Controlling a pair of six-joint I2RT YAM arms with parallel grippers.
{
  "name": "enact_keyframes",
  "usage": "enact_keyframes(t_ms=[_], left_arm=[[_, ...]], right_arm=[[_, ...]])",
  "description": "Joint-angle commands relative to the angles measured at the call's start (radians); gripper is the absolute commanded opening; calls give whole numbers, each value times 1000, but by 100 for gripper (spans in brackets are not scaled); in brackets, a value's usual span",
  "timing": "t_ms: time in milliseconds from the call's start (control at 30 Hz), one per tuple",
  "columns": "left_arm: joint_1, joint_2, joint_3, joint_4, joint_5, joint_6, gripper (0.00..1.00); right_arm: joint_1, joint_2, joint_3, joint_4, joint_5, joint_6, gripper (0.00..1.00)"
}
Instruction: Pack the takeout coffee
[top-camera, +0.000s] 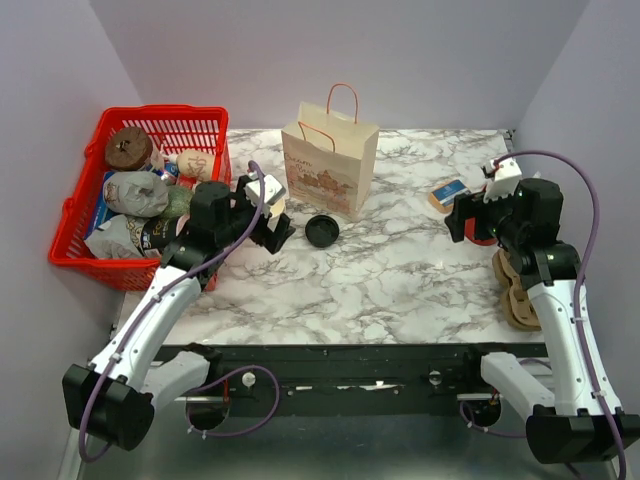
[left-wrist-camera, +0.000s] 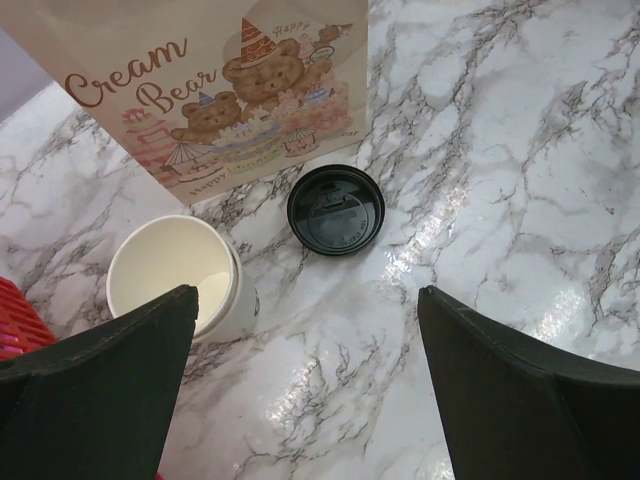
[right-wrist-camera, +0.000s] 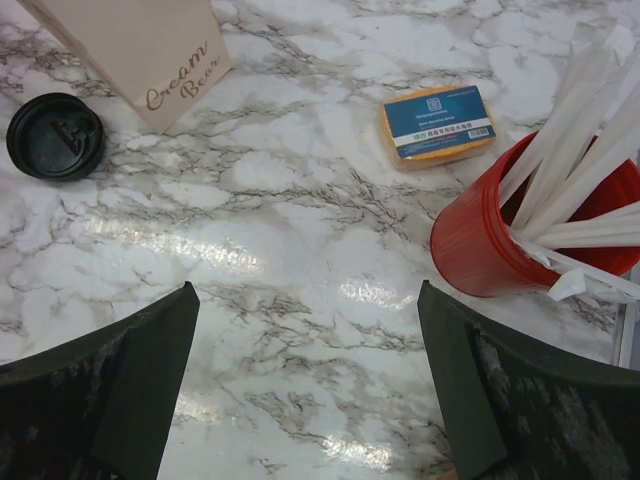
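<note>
worktop (top-camera: 400, 280): white marble pattern with grey veins.

left arm (top-camera: 165, 300): reaching over the left part of the worktop, close to the basket. jaws released, spread wide, nothing between them, hanging above the cup and the lid.

right arm (top-camera: 560, 300): along the right edge. jaws released, spread wide, nothing grasped, above bare marble near the red tumbler.

red basket (top-camera: 160, 115): at the left edge, toward the far-left corner, loaded with wrapped goods.

paper bag (top-camera: 330, 165): upright at the middle of the far edge, handles up, printed with bears and "cream bear".

red tumbler (right-wrist-camera: 480, 250): near the right edge, holding white wrapped straws (right-wrist-camera: 570, 130).

takeout coffee (left-wrist-camera: 170, 265): whitish paper cup, upright, top open, near the left edge just beside the basket, in front of the bag's left corner, apart from the bag. partly covered by one jaw in the left wrist view.

black lid (left-wrist-camera: 335, 210): flat on the worktop, just in front of the bag, right of the cup, touching neither.

blue-and-orange pack (right-wrist-camera: 437, 123): flat, toward the far-right corner, near the tumbler.
</note>
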Motion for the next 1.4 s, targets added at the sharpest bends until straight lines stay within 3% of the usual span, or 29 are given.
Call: enact_keyframes(t_ms=[0,167,333,467,633,733,967,1133,1367], left_arm=[[-4,47,120,-138,81,91,99],[-2,75,177,-220,117,185,99],[-9,135,301,-341,131,310,99],[-10,184,381,-428,121,329,98],[-22,202,383,-398,27,155,99],[-33,192,347,-367,28,104,98],[-71,305,401,-430,-2,163,95],[-73,392,461,-490,-95,211,90],[-73,503,550,-540,-257,121,83]], right_arm=[[2,-25,18,-28,-53,-85,100],[2,-48,23,-103,-326,-370,100],[5,-14,41,-137,-438,-438,100],[30,59,102,-175,-412,-495,97],[90,147,208,-246,-326,-530,92],[102,185,273,-244,-357,-495,90],[157,135,288,-131,-345,-342,88],[202,162,239,-141,-366,-397,89],[203,216,279,-238,-377,-487,89]])
